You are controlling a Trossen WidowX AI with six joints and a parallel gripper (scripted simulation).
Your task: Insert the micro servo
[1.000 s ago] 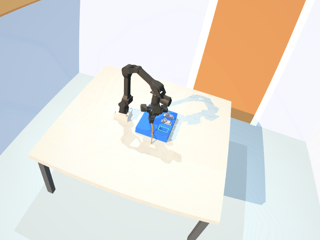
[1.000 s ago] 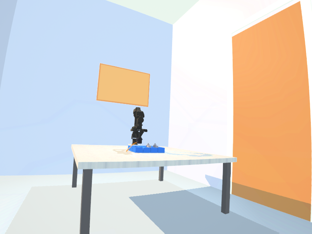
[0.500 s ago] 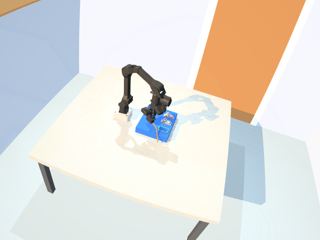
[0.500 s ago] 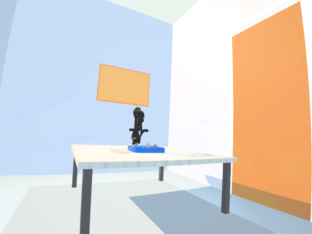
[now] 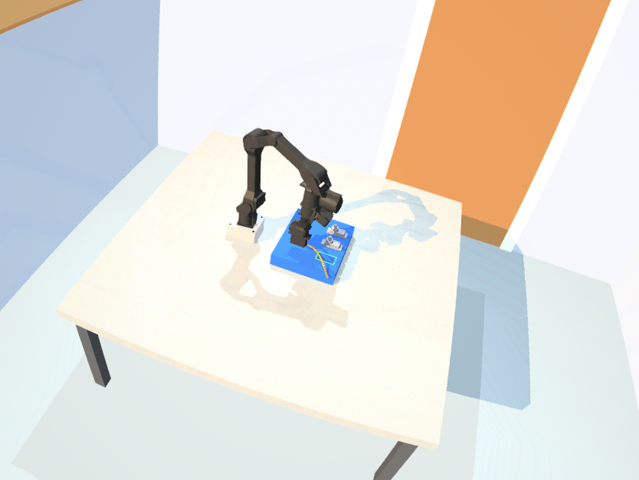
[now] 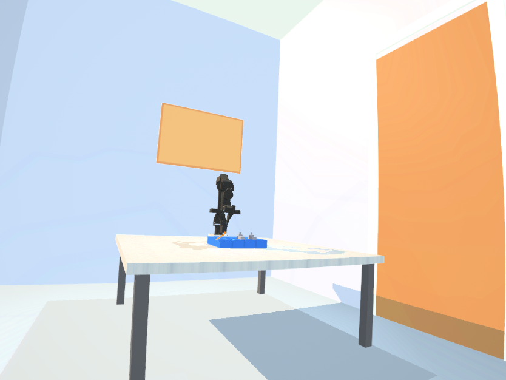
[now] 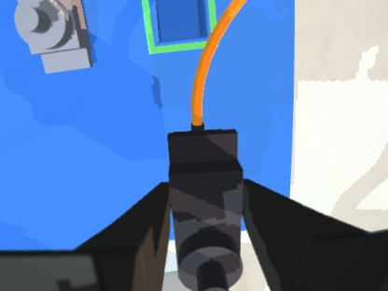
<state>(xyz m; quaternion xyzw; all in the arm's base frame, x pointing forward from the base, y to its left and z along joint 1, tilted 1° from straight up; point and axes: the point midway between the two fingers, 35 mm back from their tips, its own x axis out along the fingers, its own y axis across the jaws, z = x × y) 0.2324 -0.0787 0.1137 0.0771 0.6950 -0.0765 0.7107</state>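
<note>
While the gripper (image 5: pixel 299 238) (image 6: pixel 221 230) (image 7: pixel 204 189) hangs above the blue deck (image 5: pixel 284 258) (image 6: pixel 243 243) (image 7: pixel 89 140), its two fingers are clamped on the sides of the black micro servo (image 7: pixel 205 200). Servo: between the fingertips, outside the pocket; round shaft end faces the wrist camera. Orange cable (image 5: pixel 319 256) (image 6: pixel 221 235) (image 7: pixel 200 79) leaves the servo's far end and runs forward from the gripper, passing over the right edge of the green outline in wrist view. Marked pocket (image 5: pixel 326 258) (image 7: pixel 181 20): ahead of the gripper, slightly left in wrist view. Grey servo (image 5: pixel 331 242) (image 6: pixel 240 236) (image 7: pixel 53 28): ahead-left of the gripper in wrist view, beside the pocket. Contact between held servo and deck: cannot tell.
</note>
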